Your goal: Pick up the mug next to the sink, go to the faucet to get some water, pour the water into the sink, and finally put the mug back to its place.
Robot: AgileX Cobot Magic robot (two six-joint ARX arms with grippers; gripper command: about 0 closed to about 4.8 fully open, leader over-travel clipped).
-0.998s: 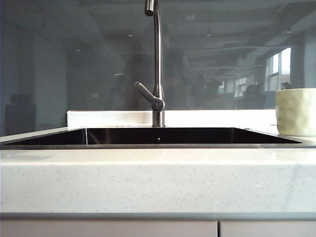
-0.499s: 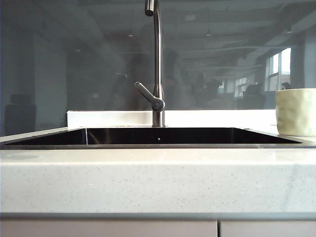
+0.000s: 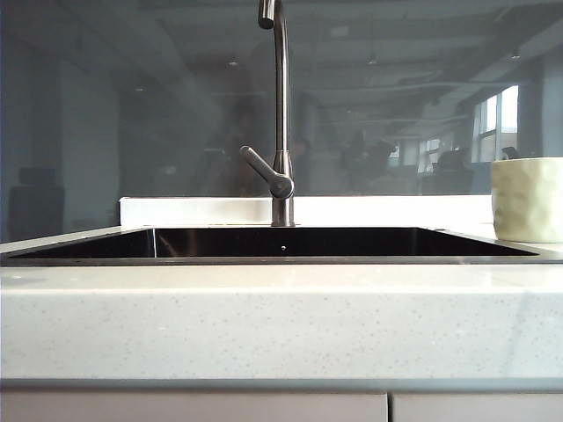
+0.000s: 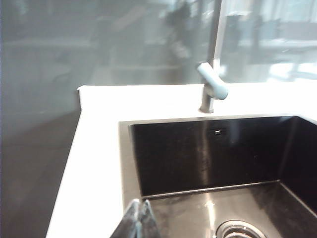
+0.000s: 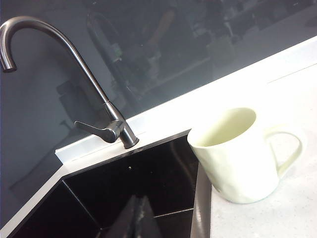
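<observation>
Reflective grey glass wall point(image 3: 132, 105)

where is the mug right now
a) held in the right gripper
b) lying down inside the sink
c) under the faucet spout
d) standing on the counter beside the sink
d: the mug stands upright on the counter right beside the sink, away from the faucet, and the shut right gripper holds nothing.

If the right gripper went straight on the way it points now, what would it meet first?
Probably the sink. The shut right gripper points into the dark basin, toward its back wall below the faucet. The mug stands off to the side on the counter, out of that line, though depth is hard to judge.
</observation>
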